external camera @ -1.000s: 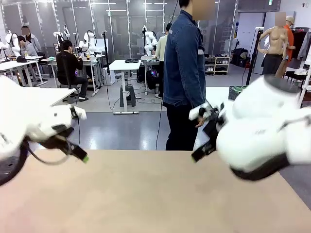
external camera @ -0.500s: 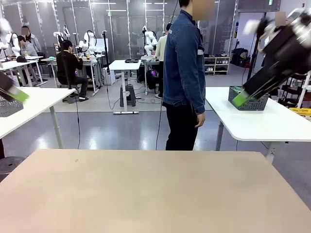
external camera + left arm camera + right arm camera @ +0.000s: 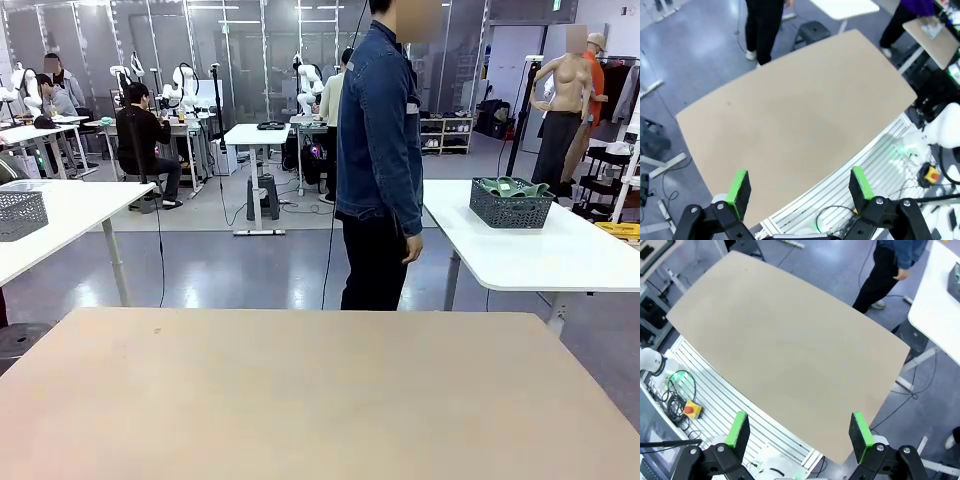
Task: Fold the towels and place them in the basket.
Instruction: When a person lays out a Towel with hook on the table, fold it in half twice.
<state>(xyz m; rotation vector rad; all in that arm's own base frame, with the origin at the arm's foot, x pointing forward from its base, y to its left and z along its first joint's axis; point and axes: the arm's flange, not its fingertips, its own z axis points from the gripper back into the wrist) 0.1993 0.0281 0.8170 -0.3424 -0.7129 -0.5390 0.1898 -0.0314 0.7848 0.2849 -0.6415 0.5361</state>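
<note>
Both arms sit high over the worktop (image 3: 790, 110). Left gripper (image 3: 800, 172) and right gripper (image 3: 799, 416) have jaws apart and hold nothing. Greenish towels (image 3: 511, 186) lie heaped in the basket (image 3: 511, 210), near the far edge of the side table (image 3: 540, 255). Person (image 3: 378, 150) stands at the worktop's far edge. Looks like no fold is done yet, so folding and placing are all still left.

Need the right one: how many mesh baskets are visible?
2: dark basket with greenish towels on the right white table; lighter grey basket on the left table.
</note>
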